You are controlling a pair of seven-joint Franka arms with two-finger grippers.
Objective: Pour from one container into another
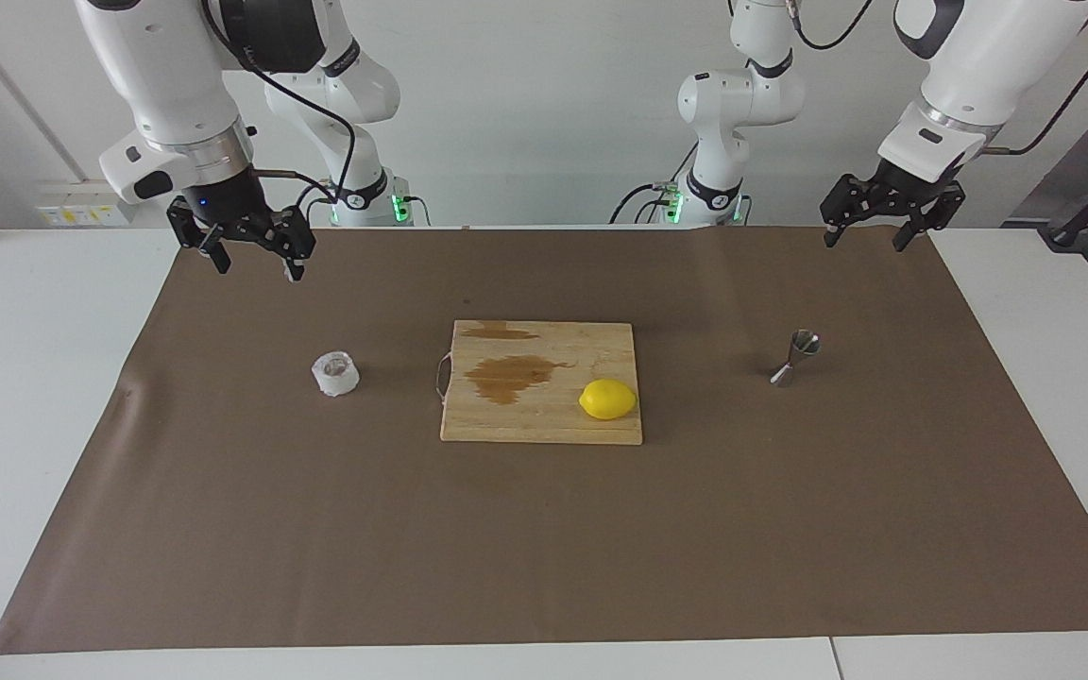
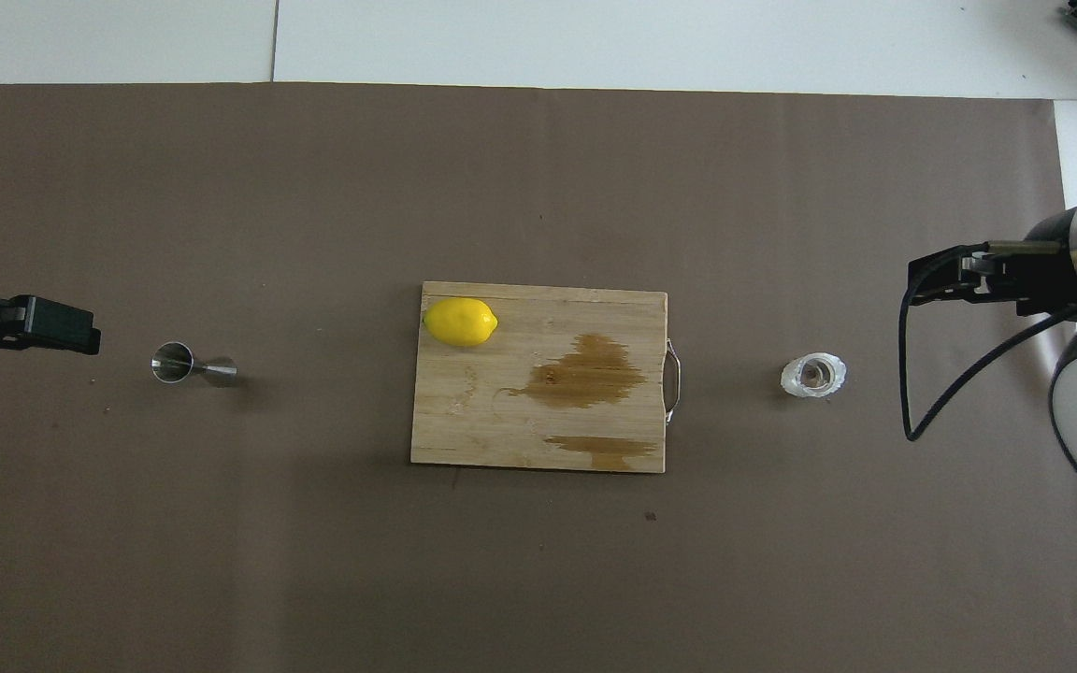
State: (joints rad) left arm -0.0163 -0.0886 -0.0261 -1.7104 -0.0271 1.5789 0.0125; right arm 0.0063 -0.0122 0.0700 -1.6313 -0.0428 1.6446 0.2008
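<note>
The translucent ribbed cup [image 1: 336, 373] stands upright on the brown mat toward the right arm's end; it also shows in the overhead view [image 2: 813, 375]. The steel jigger [image 1: 797, 357] stands upright toward the left arm's end, also in the overhead view [image 2: 191, 364]. My right gripper [image 1: 257, 267] hangs open and empty, raised over the mat, apart from the cup. My left gripper [image 1: 865, 241] hangs open and empty, raised over the mat's edge, apart from the jigger.
A wooden cutting board [image 1: 544, 430] with a brown wet stain lies between cup and jigger. A yellow lemon [image 1: 607, 399] sits on the board's corner toward the jigger. The brown mat [image 1: 544, 548] covers most of the white table.
</note>
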